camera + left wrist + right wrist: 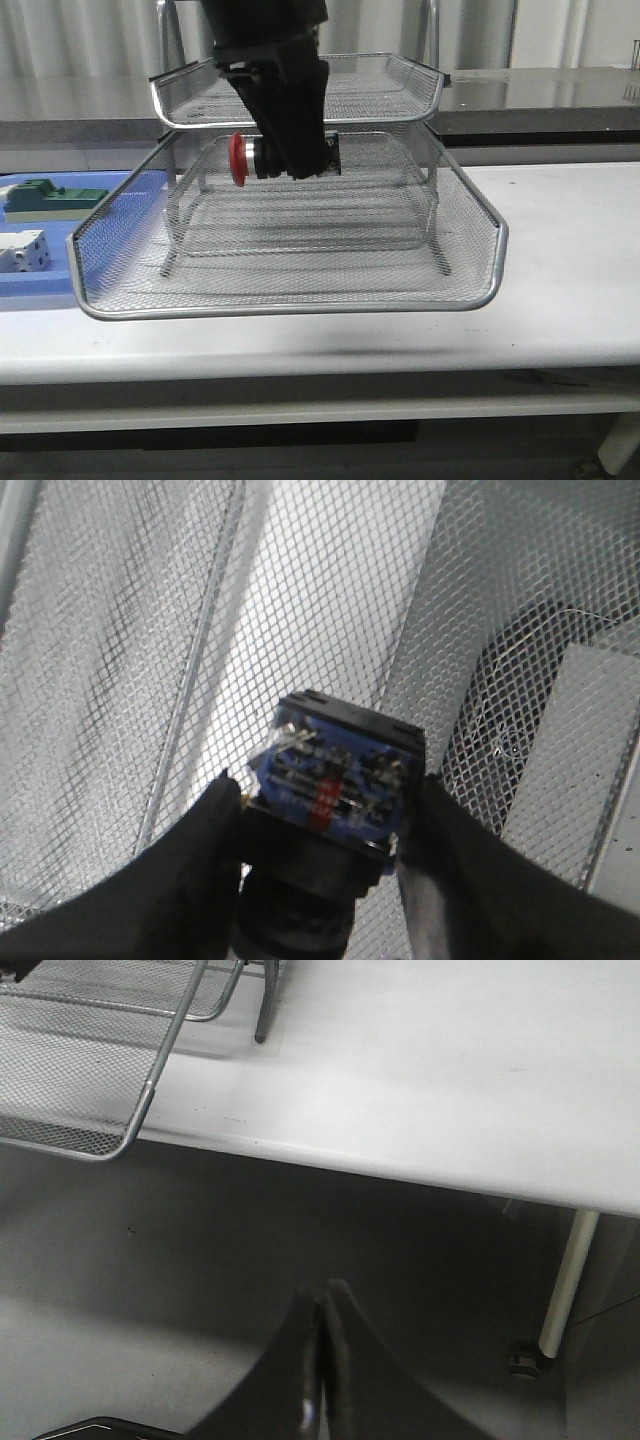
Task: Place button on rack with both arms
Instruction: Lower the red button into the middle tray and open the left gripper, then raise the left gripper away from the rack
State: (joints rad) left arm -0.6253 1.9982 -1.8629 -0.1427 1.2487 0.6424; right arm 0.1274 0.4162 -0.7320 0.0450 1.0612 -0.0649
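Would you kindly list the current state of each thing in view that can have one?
button: held off the mesh, lying sideways, red cap pointing left in the front view.
left hand: shut on the button, over the pulled-out tray.
right hand: shut, empty, off the table's front edge.
rack: middle tray slid out toward the camera, nothing resting in it.
blue tray: holds a green-and-beige block and a white part.
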